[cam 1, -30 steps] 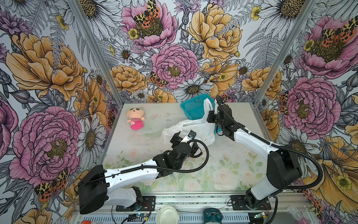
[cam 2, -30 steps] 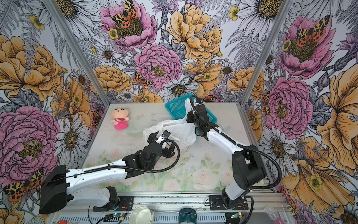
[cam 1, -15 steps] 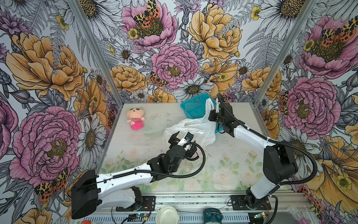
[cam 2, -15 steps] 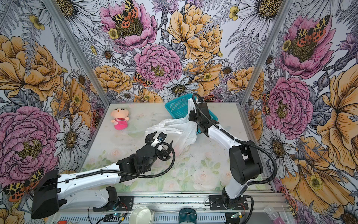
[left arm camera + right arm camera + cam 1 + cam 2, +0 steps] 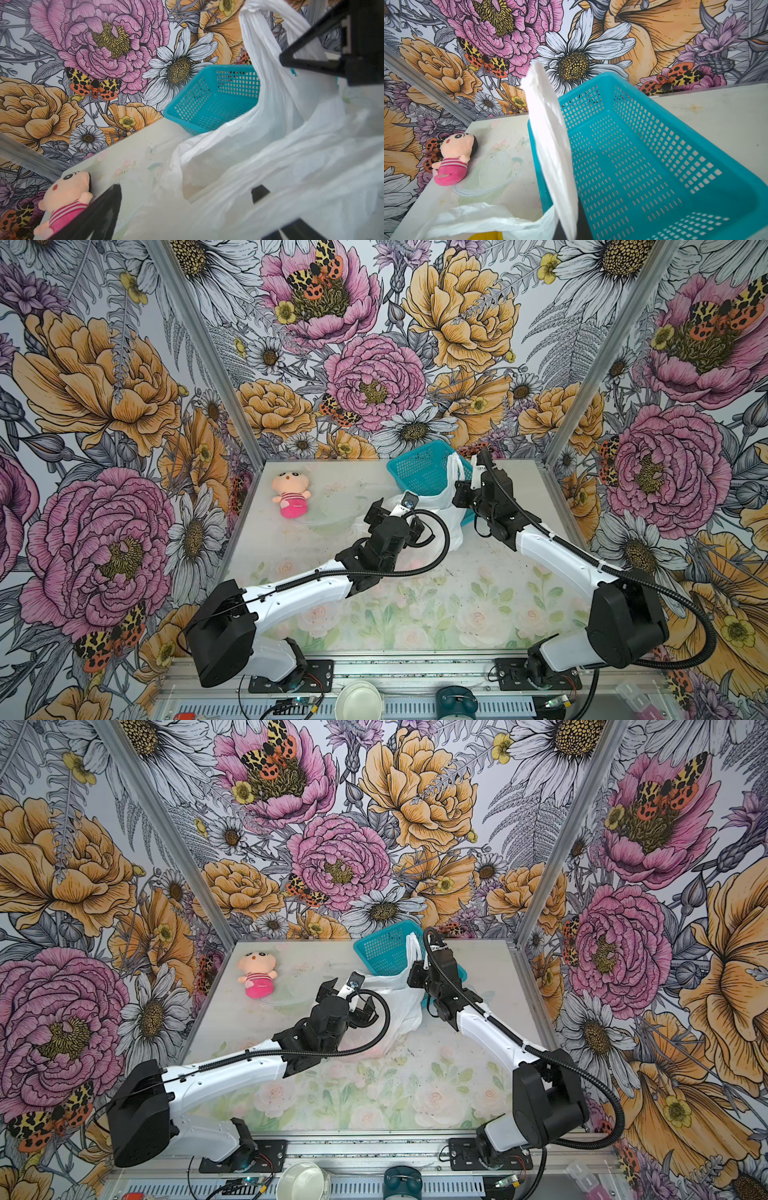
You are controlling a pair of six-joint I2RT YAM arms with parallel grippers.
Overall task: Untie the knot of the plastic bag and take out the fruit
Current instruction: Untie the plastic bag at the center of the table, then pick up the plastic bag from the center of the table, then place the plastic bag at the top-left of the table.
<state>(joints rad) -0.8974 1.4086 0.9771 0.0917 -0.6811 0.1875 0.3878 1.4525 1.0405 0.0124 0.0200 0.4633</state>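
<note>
The white plastic bag (image 5: 441, 506) (image 5: 400, 996) lies crumpled mid-table against the teal basket. My right gripper (image 5: 458, 490) (image 5: 569, 225) is shut on one of its loop handles (image 5: 550, 145) and holds the strap taut and upright beside the basket. My left gripper (image 5: 397, 515) (image 5: 188, 189) hangs open just over the bag's near side, with the bag's film (image 5: 291, 145) spread between its jaws. A bit of yellow fruit (image 5: 485, 235) shows inside the bag's mouth; the other fruit is hidden. No knot shows in any view.
The teal mesh basket (image 5: 417, 472) (image 5: 654, 166) stands empty at the back, right of centre. A pink plush doll (image 5: 289, 498) lies back left, with a clear plastic dish (image 5: 332, 517) near it. Flowered walls close in three sides.
My left gripper has moved a little farther over the bag and stayed open. The right gripper has kept its hold on the handle and barely moved.
</note>
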